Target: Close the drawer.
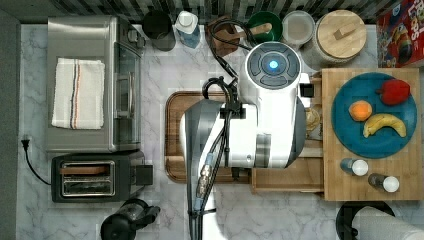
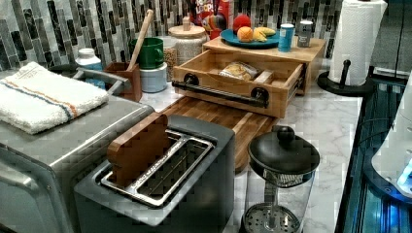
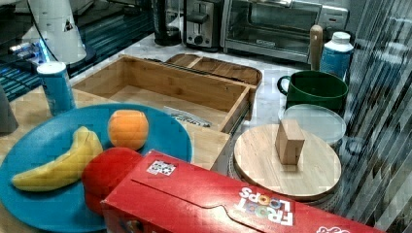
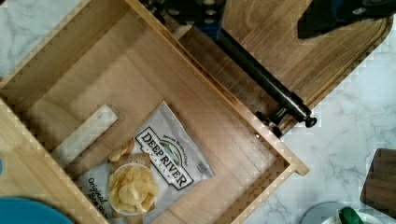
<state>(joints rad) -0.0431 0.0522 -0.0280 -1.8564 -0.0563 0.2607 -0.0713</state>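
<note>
The drawer (image 2: 284, 80) stands pulled out from under the light wood slab (image 2: 316, 48), its black bar handle (image 2: 221, 92) facing the brown tray (image 2: 228, 119). Its light-wood walls also show in the right view (image 3: 189, 85). In the wrist view I look down into the drawer (image 4: 140, 65), which holds a bag of chips (image 4: 159, 163) and a pale stick (image 4: 84, 135). My gripper (image 4: 261, 18) hangs above the handle (image 4: 261, 79), open, its dark fingers (image 4: 345, 14) wide apart with nothing between them. From the top view, my arm (image 1: 260, 115) covers most of the drawer (image 1: 287, 177).
The slab carries a blue plate (image 1: 350, 135) with fruit and two shakers (image 1: 355, 166). A toaster oven (image 1: 90, 80), a toaster (image 1: 95, 175) and a coffee press (image 2: 282, 165) stand on the marble counter. A green mug (image 3: 316, 90), a lidded jar (image 3: 286, 160), a cereal box (image 3: 204, 199) and a paper towel roll (image 2: 359, 39) are nearby.
</note>
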